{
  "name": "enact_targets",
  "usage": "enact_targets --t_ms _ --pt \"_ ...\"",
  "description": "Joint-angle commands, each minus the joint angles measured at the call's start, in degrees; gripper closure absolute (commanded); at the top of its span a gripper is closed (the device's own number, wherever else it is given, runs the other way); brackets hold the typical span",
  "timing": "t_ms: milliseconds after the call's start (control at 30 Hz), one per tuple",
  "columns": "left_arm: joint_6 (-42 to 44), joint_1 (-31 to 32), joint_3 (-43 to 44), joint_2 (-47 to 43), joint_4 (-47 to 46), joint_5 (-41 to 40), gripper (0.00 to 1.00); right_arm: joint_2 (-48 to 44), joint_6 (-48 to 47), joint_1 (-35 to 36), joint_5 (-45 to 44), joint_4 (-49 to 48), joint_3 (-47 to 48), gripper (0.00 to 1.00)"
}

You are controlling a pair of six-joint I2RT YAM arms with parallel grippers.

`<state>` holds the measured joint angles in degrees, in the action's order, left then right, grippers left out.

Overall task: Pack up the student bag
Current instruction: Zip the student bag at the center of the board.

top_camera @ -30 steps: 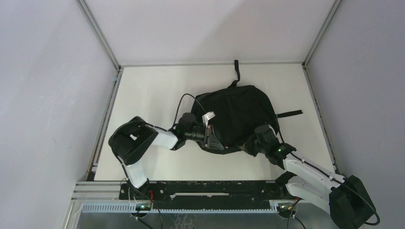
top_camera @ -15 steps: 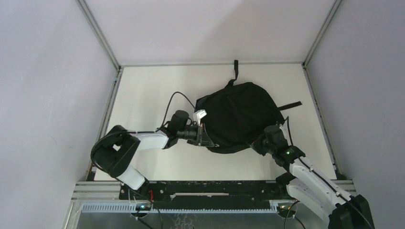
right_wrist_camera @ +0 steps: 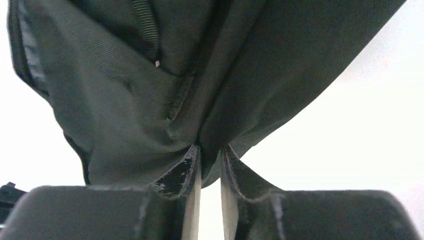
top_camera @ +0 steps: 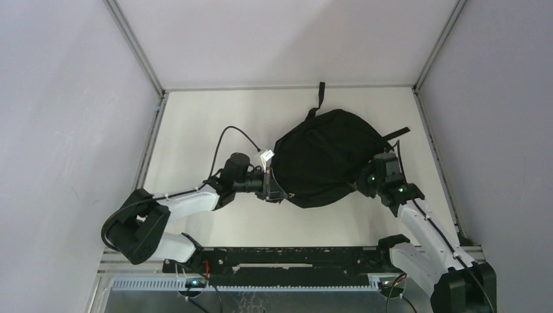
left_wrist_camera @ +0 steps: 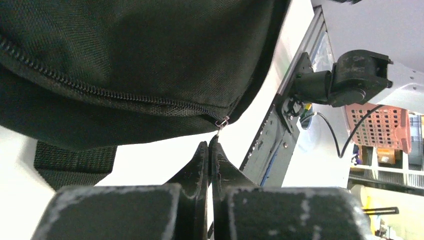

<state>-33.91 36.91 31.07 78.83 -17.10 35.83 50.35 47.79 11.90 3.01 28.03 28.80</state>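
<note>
The student bag (top_camera: pixel 326 156) is a large, floppy black backpack bunched up mid-table. My left gripper (top_camera: pixel 274 190) is at its near left edge. In the left wrist view the left gripper (left_wrist_camera: pixel 209 146) is shut on the small metal zipper pull (left_wrist_camera: pixel 221 122) at the end of the closed zipper (left_wrist_camera: pixel 115 95). My right gripper (top_camera: pixel 364 184) is at the bag's right edge. In the right wrist view the right gripper (right_wrist_camera: pixel 210 152) is starting to open on a fold of the bag's fabric (right_wrist_camera: pixel 150 100). The bag's inside is hidden.
One black strap (top_camera: pixel 322 94) trails toward the back edge and another (top_camera: pixel 399 134) toward the right frame rail. A webbing strap (left_wrist_camera: pixel 75 162) lies on the table under the bag. The right arm's base (left_wrist_camera: pixel 350 75) and a pink basket (left_wrist_camera: pixel 380 127) show off the table.
Both arms have moved their grippers farther apart. The bag has been drawn slightly back and right. The left gripper kept its hold; the right one has begun to open.
</note>
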Motion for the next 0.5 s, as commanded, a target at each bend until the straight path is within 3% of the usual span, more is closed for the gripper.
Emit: enact_targets --t_ms 0,67,167,267,333,467 --pt "1.9 -0.7 1.7 -2.8 5.4 -2.9 1.00 -3.0 -12.6 -1.3 -5.4 1.5 6.8 0.59" --pt "2.3 -0.6 3.2 -4.0 7.1 -3.5 1.00 -6.9 -14.7 0.5 -5.7 2.0 6.9 0.43" --pt "3.1 -0.6 5.3 -5.5 9.6 -4.1 1.00 -11.4 -16.8 6.5 -8.3 1.7 6.7 0.36" --pt "4.3 -0.6 7.2 -5.0 11.8 -4.0 1.00 -15.1 -20.9 17.6 -11.1 -2.7 4.8 0.35" --pt "4.7 -0.6 7.9 -4.3 12.4 -3.7 1.00 -16.7 -25.5 25.9 -12.2 -9.3 1.8 0.22" --pt "4.3 -0.6 8.1 -2.9 12.4 -3.8 1.00 -13.5 -35.6 42.5 -21.3 -19.0 -1.5 0.25"
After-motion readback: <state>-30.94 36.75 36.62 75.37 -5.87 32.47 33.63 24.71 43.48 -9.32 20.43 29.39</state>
